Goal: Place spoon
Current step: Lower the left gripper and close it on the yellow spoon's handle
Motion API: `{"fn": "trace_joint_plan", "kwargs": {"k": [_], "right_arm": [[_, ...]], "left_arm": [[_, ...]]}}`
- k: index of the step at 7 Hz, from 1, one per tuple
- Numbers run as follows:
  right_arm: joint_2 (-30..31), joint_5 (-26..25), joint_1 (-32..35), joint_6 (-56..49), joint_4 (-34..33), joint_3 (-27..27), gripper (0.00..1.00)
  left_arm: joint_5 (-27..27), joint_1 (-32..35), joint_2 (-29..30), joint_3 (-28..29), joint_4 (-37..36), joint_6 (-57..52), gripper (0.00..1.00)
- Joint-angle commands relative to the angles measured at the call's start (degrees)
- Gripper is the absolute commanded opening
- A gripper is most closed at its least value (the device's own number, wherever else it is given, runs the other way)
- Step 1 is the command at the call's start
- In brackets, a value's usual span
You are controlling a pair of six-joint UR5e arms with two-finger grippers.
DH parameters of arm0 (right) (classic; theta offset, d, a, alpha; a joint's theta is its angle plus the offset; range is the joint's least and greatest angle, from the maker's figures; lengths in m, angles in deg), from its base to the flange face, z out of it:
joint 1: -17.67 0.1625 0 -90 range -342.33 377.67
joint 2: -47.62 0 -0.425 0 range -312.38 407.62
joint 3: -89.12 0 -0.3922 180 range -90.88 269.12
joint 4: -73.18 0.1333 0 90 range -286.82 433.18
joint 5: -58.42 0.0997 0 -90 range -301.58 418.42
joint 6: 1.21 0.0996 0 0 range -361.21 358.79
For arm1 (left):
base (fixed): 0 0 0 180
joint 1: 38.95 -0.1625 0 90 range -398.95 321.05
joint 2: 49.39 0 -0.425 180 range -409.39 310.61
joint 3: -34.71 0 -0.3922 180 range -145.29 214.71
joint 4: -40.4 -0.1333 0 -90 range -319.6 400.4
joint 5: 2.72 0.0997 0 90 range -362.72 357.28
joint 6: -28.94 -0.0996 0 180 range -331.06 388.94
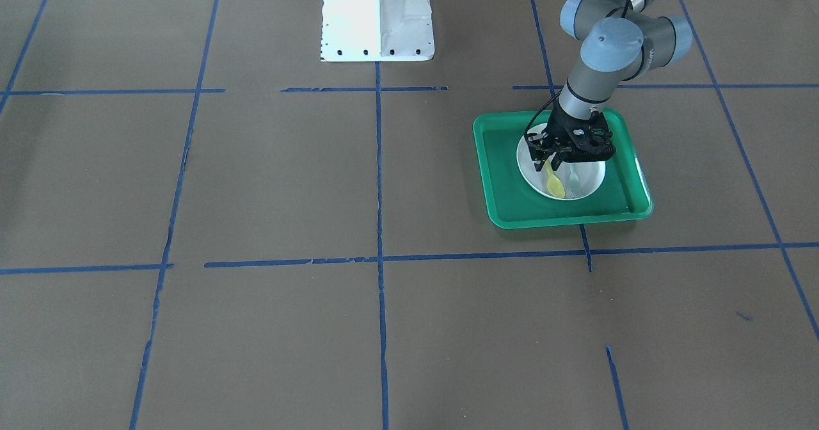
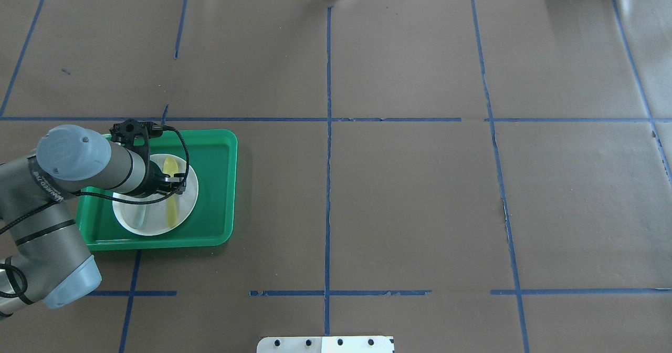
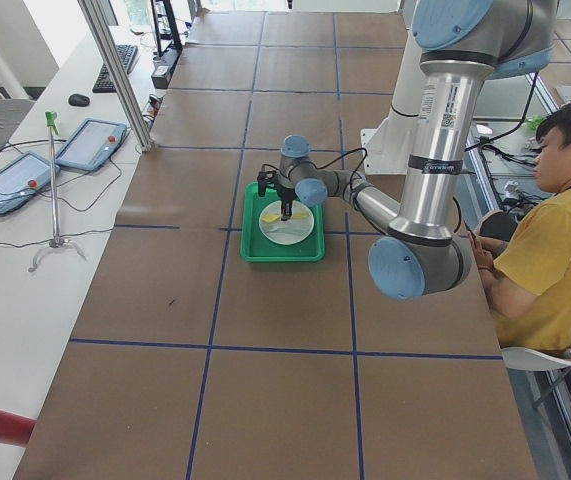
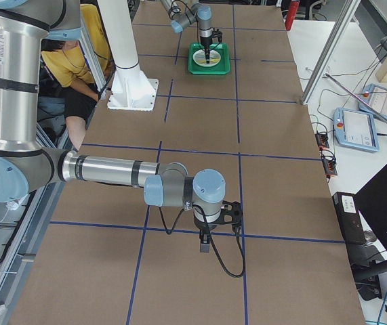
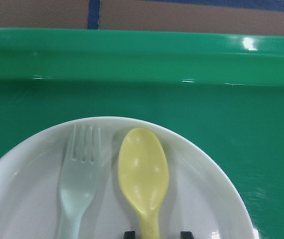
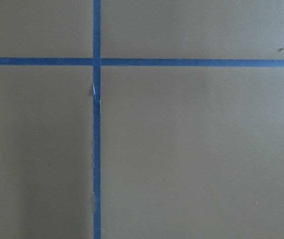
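Left pincer (image 5: 156,234), jaws apart, straddles the handle of the spoon (image 5: 143,174) lying on the plate (image 5: 206,199) beside the fork (image 5: 77,189); right pincer (image 4: 205,242): empty, above the bare table; whether its jaws are open or closed, cannot tell.

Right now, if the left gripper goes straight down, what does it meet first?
Likely the white plate: the left gripper is open, with the spoon handle lying between its fingertips. Its height is unclear.

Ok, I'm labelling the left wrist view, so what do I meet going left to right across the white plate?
Pale grey-green plastic fork → small yellow plastic spoon → bare rim of the round white plate → floor of the green plastic tray.
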Motion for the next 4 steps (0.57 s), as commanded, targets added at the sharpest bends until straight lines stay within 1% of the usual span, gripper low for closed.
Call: {"fn": "trace_joint_plan", "kwargs": {"k": [1,3,4], "right_arm": [[0.0,0.0,0.0,0.0,0.0,0.0,1.00],[0.0,0.0,0.0,0.0,0.0,0.0,1.00],[0.0,0.0,0.0,0.0,0.0,0.0,1.00]], "left_arm": [[-0.2,0.1,-0.3,0.0,0.0,-0.2,0.00],[-0.2,1.0,-1.1,-3.6,-0.1,-1.0,0.00],[-0.3,1.3,-0.8,-7.1,-4.1,-1.1,0.00]]}}
